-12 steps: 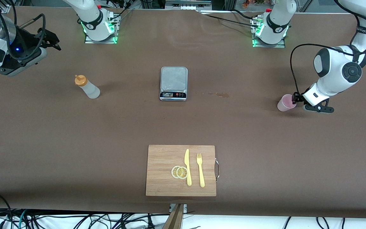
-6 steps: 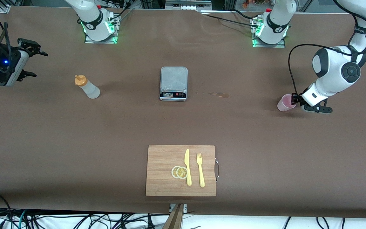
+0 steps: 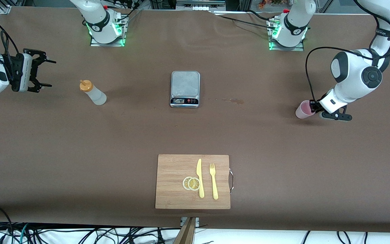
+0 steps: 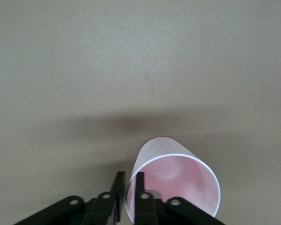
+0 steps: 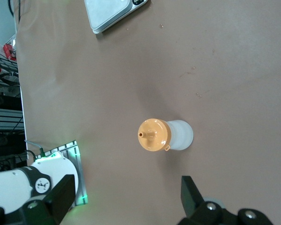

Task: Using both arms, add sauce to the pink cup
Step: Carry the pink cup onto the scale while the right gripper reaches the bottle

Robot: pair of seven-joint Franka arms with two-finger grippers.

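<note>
Right tool (image 3: 47, 73) swung mostly down (fingers apart) — sauce (image 3: 92, 93) whitish, orange-capped.

No readable text, labels or numbers anywhere.

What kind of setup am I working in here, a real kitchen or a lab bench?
Most likely a lab bench staged as a kitchen: two arm bases bolted to a brown-covered table, loose cables along its edge, and props such as a scale and a cutting board.
</note>
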